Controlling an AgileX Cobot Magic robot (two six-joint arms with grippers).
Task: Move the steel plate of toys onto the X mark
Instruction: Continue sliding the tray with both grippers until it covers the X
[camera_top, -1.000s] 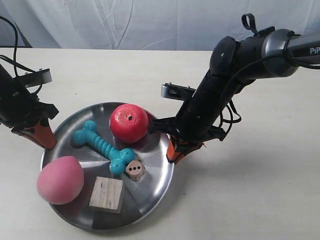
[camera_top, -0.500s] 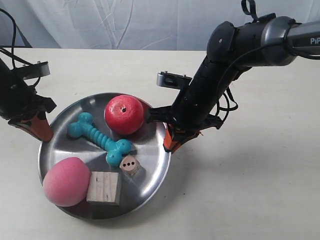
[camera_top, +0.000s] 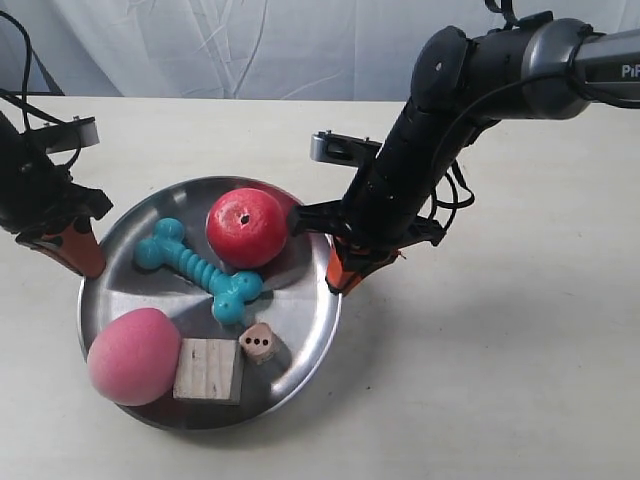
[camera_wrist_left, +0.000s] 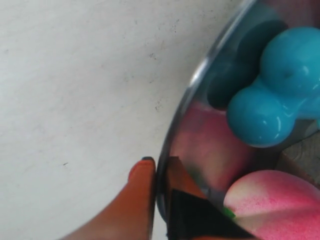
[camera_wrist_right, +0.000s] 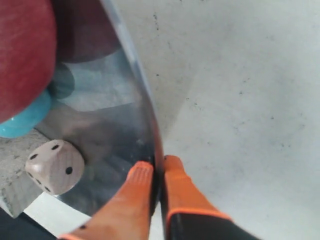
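**Both grippers pinch the plate rim from opposite sides**

The exterior view alone takes in the whole plate (camera_top: 120, 300). It sits on the cream table (camera_top: 500, 350) between the two arms, and whether it rests on the surface or hangs just above it cannot be told. In it lie a red apple (camera_top: 247, 228) at the far side, a teal bone (camera_top: 198, 268) running across the middle, a pink peach (camera_top: 132, 356) on the near rim, a wooden cube (camera_top: 209, 371) touching the peach, and a small die (camera_top: 259, 343) just beside the cube. From this view the orange fingertips of each arm meet the rim, but the grip itself is too small to read.

The wrist views show it closely. In the left wrist view the left gripper (camera_wrist_left: 157, 167) has one finger outside the rim and one inside, the jaws narrowed to the thickness of the metal and clamping it. One knob of the bone and the peach are close by, so this is the arm at the exterior view's left.

In the right wrist view the right gripper (camera_wrist_right: 156, 167) holds the opposite edge the same way, jaws almost together with the thin rim between them. The die lies near its inner finger, with the apple and the bone beyond.
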